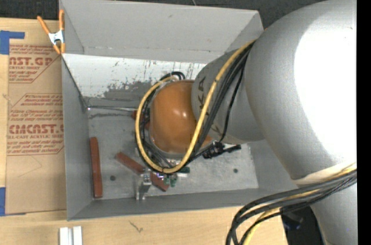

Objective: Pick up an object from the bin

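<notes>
My gripper (pixel 143 185) is low in the bin near the front wall, mostly hidden under the arm's orange cover and cable loops. A short red-brown piece (pixel 128 161) lies slantwise on the bin floor behind it, its middle hidden by the cable and gripper and its right end showing just right of the metal finger. Right beside the gripper is a small green bit (pixel 164 181); I cannot tell whether it is loose or touching the gripper. A long red-brown flat stick (pixel 94 167) lies along the left wall, well clear of the gripper.
The arm and its orange cover with yellow and black cables hide the middle and right of the bin. Bare floor shows at the left between the stick and the short piece, and at the right front corner.
</notes>
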### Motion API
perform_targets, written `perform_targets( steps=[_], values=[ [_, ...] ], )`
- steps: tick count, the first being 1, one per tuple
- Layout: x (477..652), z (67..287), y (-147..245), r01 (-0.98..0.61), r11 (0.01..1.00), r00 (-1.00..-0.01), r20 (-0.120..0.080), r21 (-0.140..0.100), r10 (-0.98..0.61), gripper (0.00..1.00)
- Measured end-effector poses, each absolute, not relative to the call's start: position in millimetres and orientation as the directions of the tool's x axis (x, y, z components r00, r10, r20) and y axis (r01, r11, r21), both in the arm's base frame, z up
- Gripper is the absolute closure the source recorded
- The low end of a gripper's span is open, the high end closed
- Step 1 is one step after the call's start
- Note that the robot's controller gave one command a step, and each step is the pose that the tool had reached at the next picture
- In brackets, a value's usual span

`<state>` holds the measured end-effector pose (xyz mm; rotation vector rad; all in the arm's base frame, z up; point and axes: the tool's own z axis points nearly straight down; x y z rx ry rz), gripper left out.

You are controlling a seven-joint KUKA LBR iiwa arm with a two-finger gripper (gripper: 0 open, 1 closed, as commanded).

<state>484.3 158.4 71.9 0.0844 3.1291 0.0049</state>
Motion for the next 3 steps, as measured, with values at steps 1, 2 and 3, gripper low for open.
perform_targets(
  steps=[1, 2, 3],
  values=[
    [486.4, 75.7, 151.7, 0.417, 0.909, -0.909, -0.011, 0.017, 0.417, 1.00],
    [486.4, 75.7, 151.6, 0.417, 0.909, -0.909, -0.011, 0.017, 0.417, 1.00],
    [485.6, 78.2, 151.4, 0.417, 0.909, -0.909, -0.008, 0.014, 0.417, 1.00]
  ],
)
